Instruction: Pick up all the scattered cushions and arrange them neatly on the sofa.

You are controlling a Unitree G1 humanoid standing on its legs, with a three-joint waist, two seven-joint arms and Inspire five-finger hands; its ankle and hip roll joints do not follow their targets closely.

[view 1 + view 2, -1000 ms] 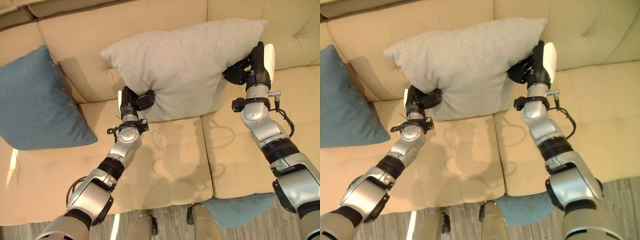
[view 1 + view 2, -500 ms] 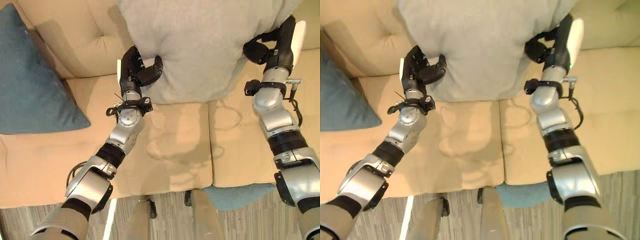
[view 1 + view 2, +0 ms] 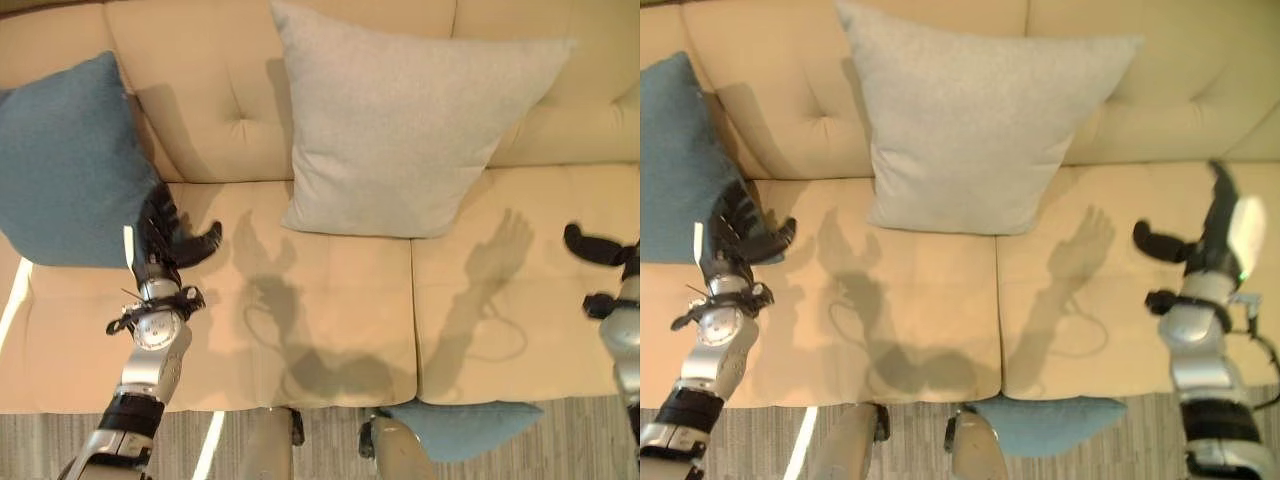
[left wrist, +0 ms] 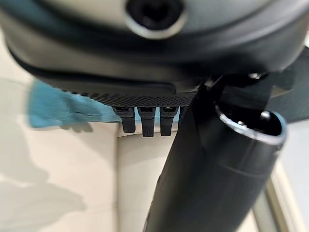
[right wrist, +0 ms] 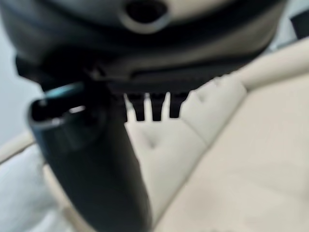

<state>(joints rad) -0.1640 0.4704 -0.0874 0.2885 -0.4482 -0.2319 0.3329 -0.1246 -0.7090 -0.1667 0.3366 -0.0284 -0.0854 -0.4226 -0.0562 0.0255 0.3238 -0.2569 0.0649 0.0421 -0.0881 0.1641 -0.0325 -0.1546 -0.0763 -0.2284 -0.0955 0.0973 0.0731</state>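
A grey cushion (image 3: 410,130) leans upright against the back of the beige sofa (image 3: 330,310), in the middle. A blue cushion (image 3: 70,160) leans at the sofa's left end. A second blue cushion (image 3: 465,428) lies on the floor by the sofa's front edge, partly hidden. My left hand (image 3: 160,238) hovers open over the left seat, next to the blue cushion, with nothing in it. My right hand (image 3: 1215,240) is open above the right seat, well clear of the grey cushion and holding nothing.
The sofa seat (image 3: 930,330) between my hands is bare. The striped floor (image 3: 560,440) runs along the sofa's front edge.
Both hands have let go of the grey cushion and drawn back and apart. The cushion now rests on its own against the sofa back. The camera has shifted too.
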